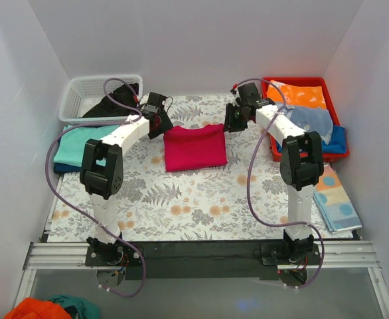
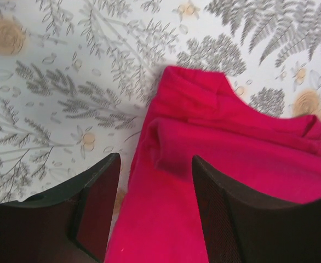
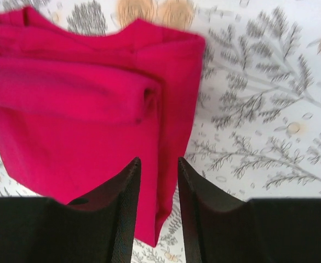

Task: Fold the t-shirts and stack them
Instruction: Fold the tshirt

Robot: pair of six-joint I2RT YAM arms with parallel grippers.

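Observation:
The crimson-red t-shirt lies folded into a rough rectangle on the floral cloth in the middle of the table. My left gripper hovers at its far left corner, jaws partly open; in the left wrist view the red fabric lies below and between the fingers. My right gripper is at its far right corner, jaws open with a narrower gap, over the shirt's right edge. A teal t-shirt lies folded on a dark blue one at the left. A black garment lies in the basket.
A white basket stands at the back left. A red bin at the back right holds orange, pale blue and blue clothes. A striped, dotted cloth lies at the right edge. White walls enclose the table.

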